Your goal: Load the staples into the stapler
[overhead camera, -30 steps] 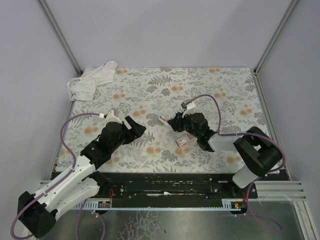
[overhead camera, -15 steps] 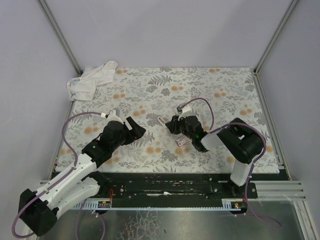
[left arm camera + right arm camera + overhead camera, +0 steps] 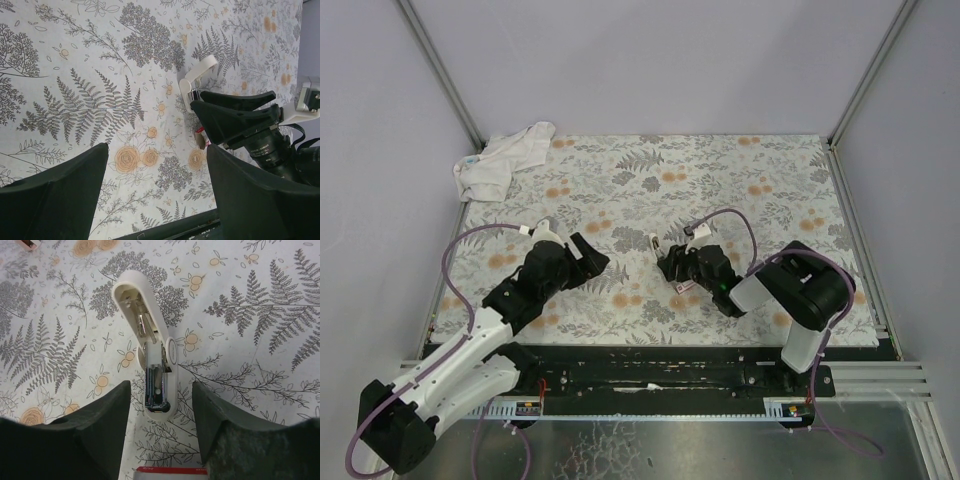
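The white stapler (image 3: 145, 325) lies flipped open on the floral mat, its metal channel (image 3: 157, 387) facing up. My right gripper (image 3: 161, 389) hangs open just over the channel end, holding nothing. Behind its fingers, the red edge of the staples box (image 3: 172, 471) shows at the bottom of the right wrist view. From above, the stapler (image 3: 648, 241) sits left of the right gripper (image 3: 667, 262), with the staples box (image 3: 682, 288) below it. My left gripper (image 3: 592, 252) stands open and empty a short way left of the stapler (image 3: 197, 75). Loose staples cannot be made out.
A crumpled white cloth (image 3: 505, 160) lies at the mat's far left corner. Metal frame posts (image 3: 440, 70) rise at the back corners. A black rail (image 3: 650, 375) runs along the near edge.
The right gripper's jaws have widened and it has shifted slightly toward the near edge, with its arm folding in closer. The left arm has hardly moved.
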### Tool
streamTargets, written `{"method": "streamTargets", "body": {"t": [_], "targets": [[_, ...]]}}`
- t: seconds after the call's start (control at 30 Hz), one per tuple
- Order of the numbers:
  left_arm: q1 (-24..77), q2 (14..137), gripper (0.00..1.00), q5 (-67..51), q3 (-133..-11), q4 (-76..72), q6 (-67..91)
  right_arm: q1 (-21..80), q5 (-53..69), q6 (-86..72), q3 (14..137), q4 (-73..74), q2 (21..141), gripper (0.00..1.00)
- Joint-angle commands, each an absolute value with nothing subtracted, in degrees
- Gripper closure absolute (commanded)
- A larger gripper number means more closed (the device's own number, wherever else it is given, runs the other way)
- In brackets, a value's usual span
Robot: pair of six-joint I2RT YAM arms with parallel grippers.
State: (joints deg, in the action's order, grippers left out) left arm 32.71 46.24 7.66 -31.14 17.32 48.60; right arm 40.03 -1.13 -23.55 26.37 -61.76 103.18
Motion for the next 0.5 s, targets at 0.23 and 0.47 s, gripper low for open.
{"method": "streamTargets", "body": {"t": [0.23, 0.47], "targets": [[31.56, 44.40, 0.21, 7.96, -32.11, 18.31, 46.76, 40.61, -3.24, -22.60, 24.11, -58.01, 90.07, 0.30], [29.63, 46.53, 0.15, 10.11, -33.67, 20.47, 44.85, 40.48, -5.72, -20.17, 24.50, -38.75, 72.08, 0.15]]}}
